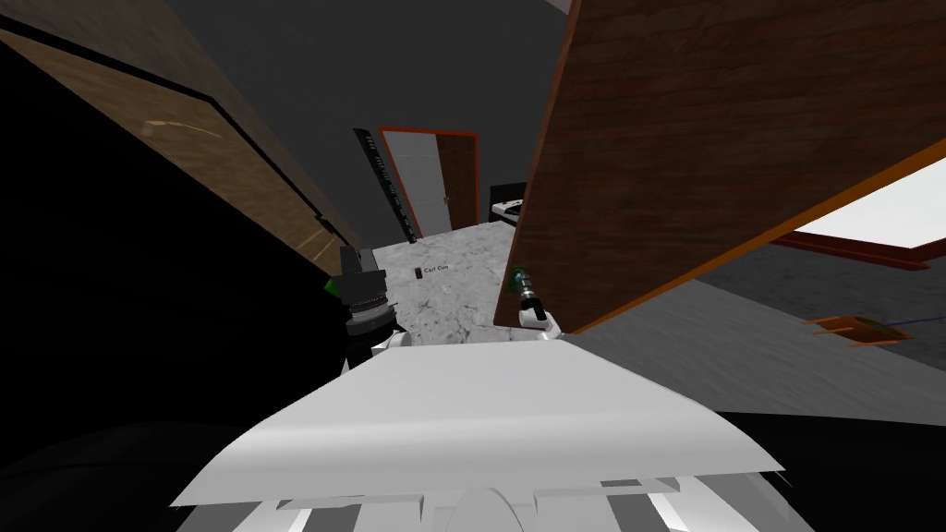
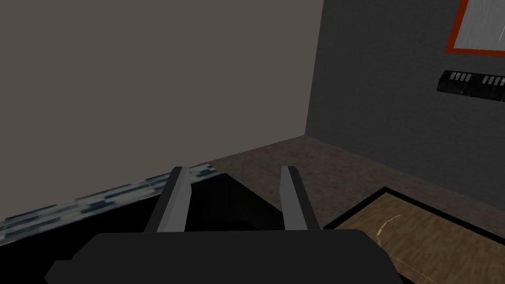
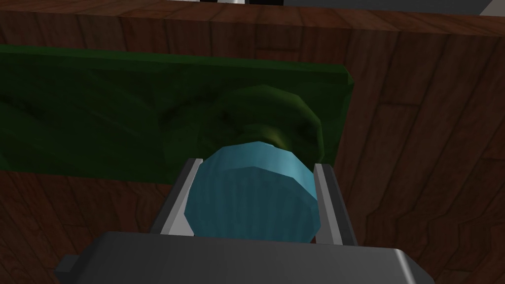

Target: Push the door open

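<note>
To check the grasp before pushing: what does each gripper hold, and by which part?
The right gripper holds the blue knob of the door by its two sides. The left gripper is open and holds nothing.

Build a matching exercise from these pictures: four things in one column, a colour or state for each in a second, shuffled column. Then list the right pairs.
Things
1. knob
2. plate behind the knob
3. door
4. left gripper

Colours or states
A. open, holding nothing
B. dark green
C. brown wood grain
D. blue, clamped in the right gripper

Pairs: 1-D, 2-B, 3-C, 4-A
</note>
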Tool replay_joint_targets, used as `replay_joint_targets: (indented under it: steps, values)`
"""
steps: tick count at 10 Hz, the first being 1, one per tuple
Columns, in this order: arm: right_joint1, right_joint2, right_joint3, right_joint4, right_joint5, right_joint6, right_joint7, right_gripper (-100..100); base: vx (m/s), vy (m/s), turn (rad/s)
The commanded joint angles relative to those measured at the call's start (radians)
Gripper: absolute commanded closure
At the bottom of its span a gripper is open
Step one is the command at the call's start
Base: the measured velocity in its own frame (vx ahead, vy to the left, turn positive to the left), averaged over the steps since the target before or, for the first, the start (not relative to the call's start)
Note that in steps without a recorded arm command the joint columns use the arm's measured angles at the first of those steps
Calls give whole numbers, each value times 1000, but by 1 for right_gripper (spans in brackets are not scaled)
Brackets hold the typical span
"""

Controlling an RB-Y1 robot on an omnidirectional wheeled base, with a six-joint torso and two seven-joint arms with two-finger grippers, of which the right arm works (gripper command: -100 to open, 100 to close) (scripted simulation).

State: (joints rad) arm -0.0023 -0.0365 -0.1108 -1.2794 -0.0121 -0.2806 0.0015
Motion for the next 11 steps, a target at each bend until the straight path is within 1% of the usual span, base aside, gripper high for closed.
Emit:
replay_joint_targets:
  steps: [1,7,11]
  values:
    - [-8,-4,-32,3,-4,-4,4,100,119,78,-63]
    - [-19,15,-105,13,-13,-3,18,100,167,95,-81]
    - [-24,27,-135,18,-17,-2,24,100,166,83,-58]
